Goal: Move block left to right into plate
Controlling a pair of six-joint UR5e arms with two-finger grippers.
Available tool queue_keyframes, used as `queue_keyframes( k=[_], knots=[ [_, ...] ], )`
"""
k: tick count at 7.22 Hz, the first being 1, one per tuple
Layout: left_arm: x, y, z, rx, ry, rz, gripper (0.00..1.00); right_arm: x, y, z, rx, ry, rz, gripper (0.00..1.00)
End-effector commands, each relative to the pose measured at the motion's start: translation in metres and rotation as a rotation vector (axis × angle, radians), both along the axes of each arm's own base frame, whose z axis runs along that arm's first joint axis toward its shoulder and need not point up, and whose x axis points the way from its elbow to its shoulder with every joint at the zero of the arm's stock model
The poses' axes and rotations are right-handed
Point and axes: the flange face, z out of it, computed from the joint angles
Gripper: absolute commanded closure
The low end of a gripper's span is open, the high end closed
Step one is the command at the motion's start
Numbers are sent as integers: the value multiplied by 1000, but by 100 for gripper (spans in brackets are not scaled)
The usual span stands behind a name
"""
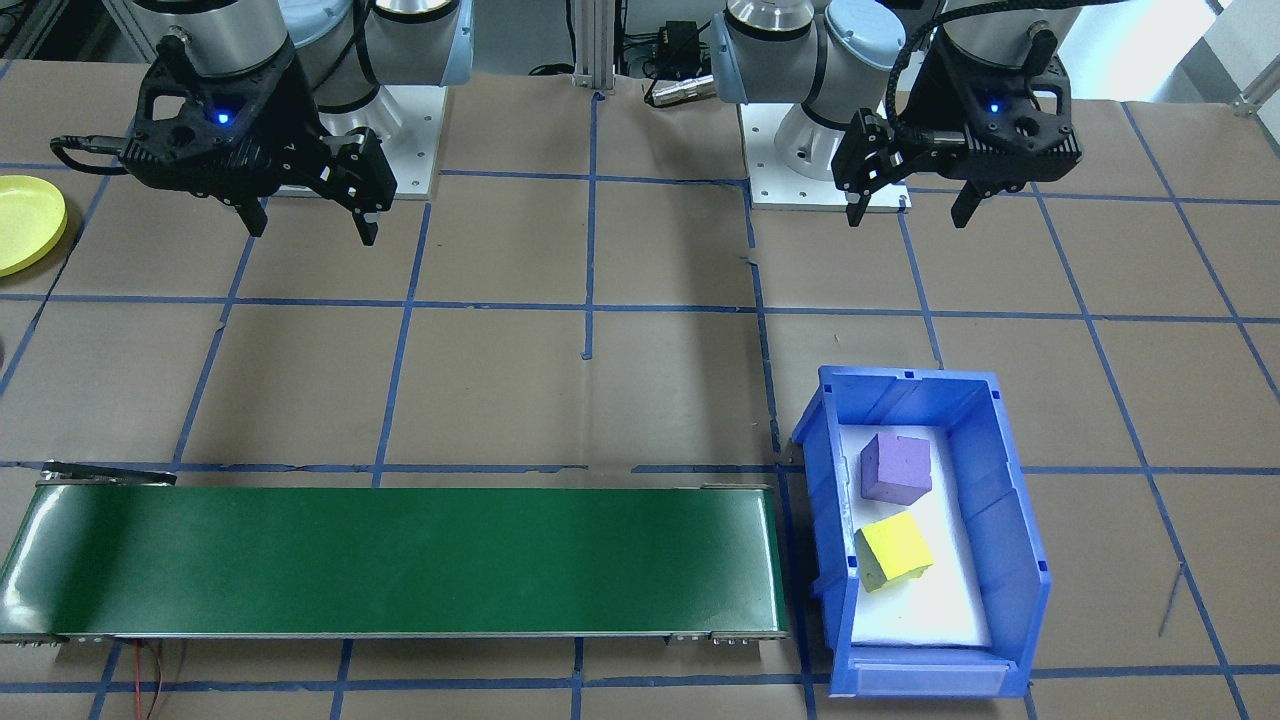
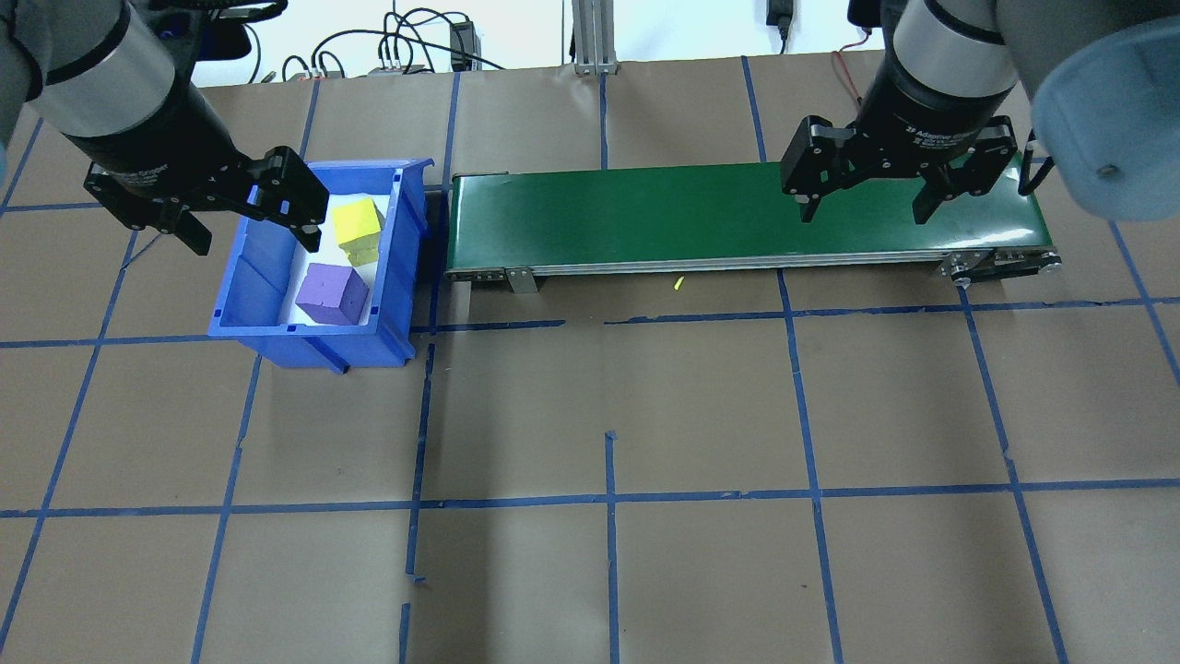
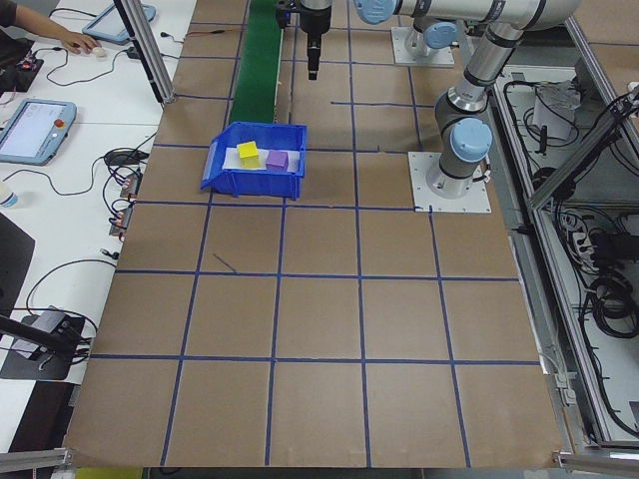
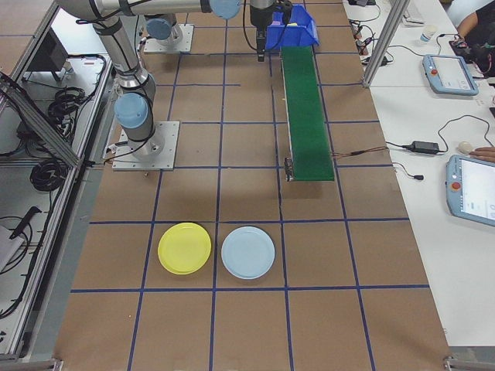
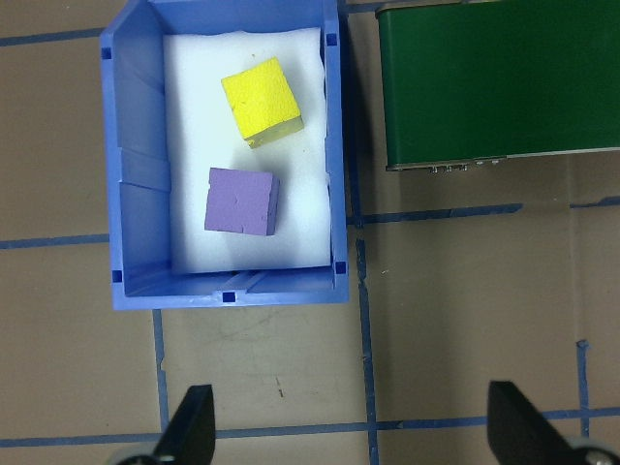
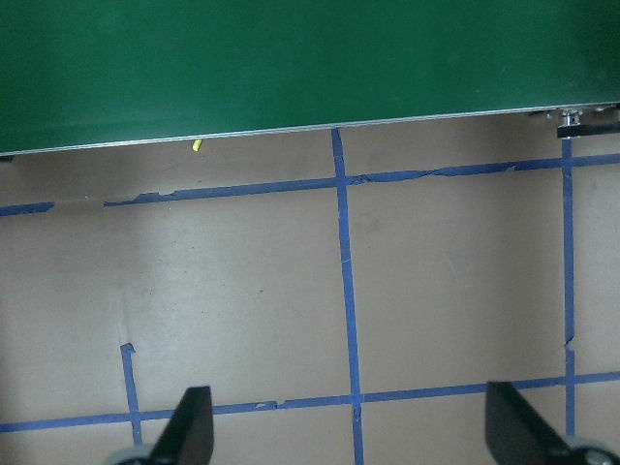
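Left wrist-mounted view: yellow block (image 5: pixel 260 100) at 11 o'clock and purple block (image 5: pixel 241 201) beside it in blue bin (image 5: pixel 134 174). Left claw (image 2: pixel 249 221) open, empty. Right claw (image 2: pixel 866 189) open above bare table. Yellow plate (image 4: pixel 184 248) well apart. Best: descend squarely over one block, clear of bin walls.

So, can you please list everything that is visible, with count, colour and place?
Bin: one, blue, on the table off the belt's end, robot's left side.
Blocks: two in the bin on white padding, yellow block and purple block, apart.
Conveyor belt: one, green, bare, along the table's far side.
Plates: two, yellow plate and pale blue plate, side by side past the belt's other end.
Scrap: one, small, yellow, beside the belt.
Left hand: open, empty, raised.
Right hand: open, empty, raised.
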Motion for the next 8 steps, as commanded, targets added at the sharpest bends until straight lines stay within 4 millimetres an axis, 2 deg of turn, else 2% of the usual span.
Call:
queue_keyframes(
  k=[1,2,3,4,6,7,8],
  knots=[
    [20,-42,-29,9,6,22,0,0,0,0,0,0,0,0],
    [52,-73,-66,50,17,54,0,0,0,0,0,0,0,0],
    [86,-112,-110,30,22,28,0,0,0,0,0,0,0,0],
    [92,-119,-144,68,26,28,0,0,0,0,0,0,0,0],
    [93,-127,-200,118,34,28,0,0,0,1,-2,0,0,0],
    [94,-130,-217,127,38,27,0,1,0,0,0,0,1,0],
    [94,-133,-223,113,39,29,0,1,0,0,0,0,2,0]
  ],
)
